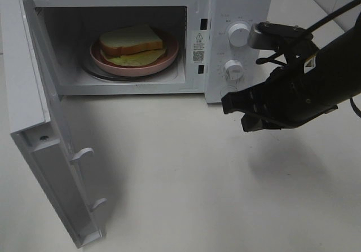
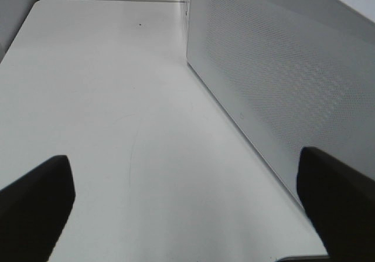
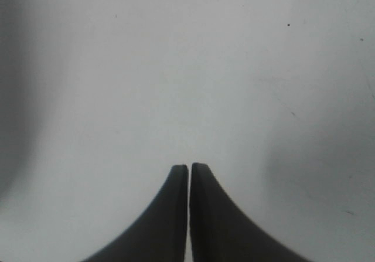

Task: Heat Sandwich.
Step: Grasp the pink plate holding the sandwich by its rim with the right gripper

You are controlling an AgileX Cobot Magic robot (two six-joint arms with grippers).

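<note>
Black right arm (image 1: 321, 85) with looping black cables (image 1: 338, 13), grey bracket (image 1: 260, 36), 2 tapered fingers (image 3: 164, 227).

Microwave (image 1: 248, 4) mouth open, door (image 1: 28, 83) jutting left, headroom seemingly tight

- We spot a small sticker (image 1: 199, 46) on the microwave (image 1: 248, 4), on its front frame: a warning triangle on top and a square code below, the print too small to read.
- Faint marks ring the upper knob (image 1: 238, 35) and lower knob (image 1: 233, 70), and we can't read them.

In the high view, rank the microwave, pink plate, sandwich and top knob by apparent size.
Largest to smallest:
1. microwave
2. pink plate
3. sandwich
4. top knob
The plate looks only slightly bigger than the sandwich.
</note>
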